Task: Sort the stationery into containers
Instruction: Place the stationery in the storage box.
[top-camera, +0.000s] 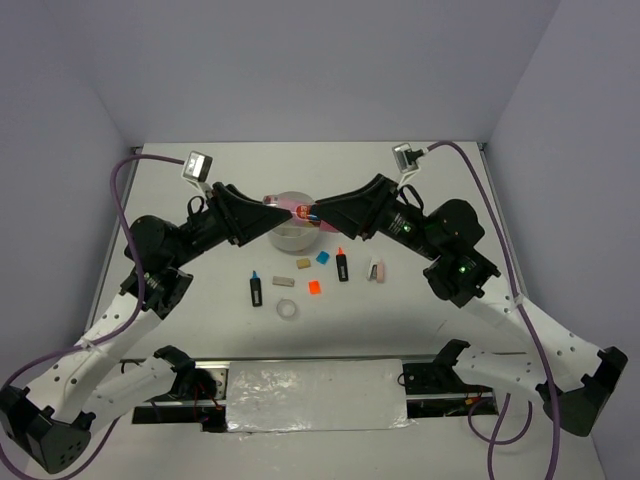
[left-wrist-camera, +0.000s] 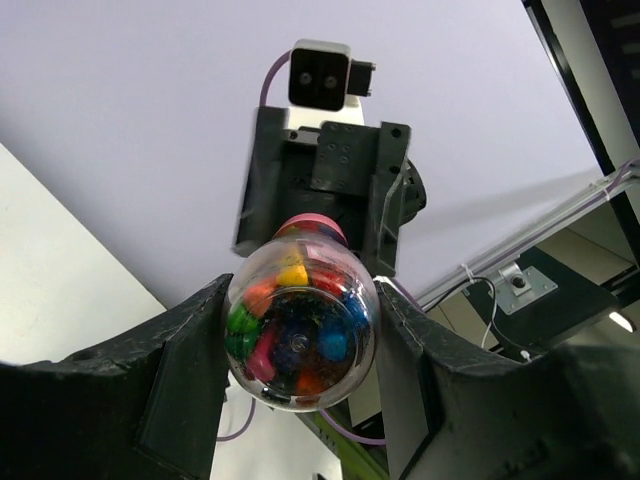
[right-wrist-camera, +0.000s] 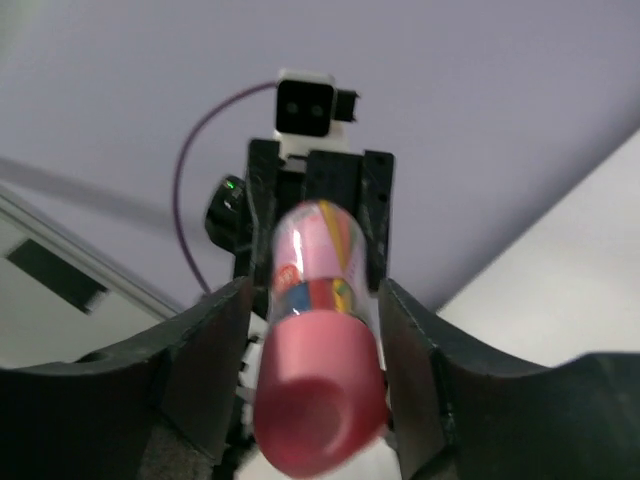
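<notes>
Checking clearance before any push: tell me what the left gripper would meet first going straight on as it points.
The left gripper has the tube between its fingers, so that comes first. Straight past it, the right gripper faces it head-on at the pink cap end and is probably the next contact.

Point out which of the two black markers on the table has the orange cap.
The right-hand marker, just right of the blue square. The left marker has a blue cap instead.

The white table (top-camera: 400, 320) bears a round tub (top-camera: 290, 238), two markers (top-camera: 255, 289), erasers (top-camera: 283, 281), coloured squares (top-camera: 314, 287) and a tape ring (top-camera: 287, 310).
</notes>
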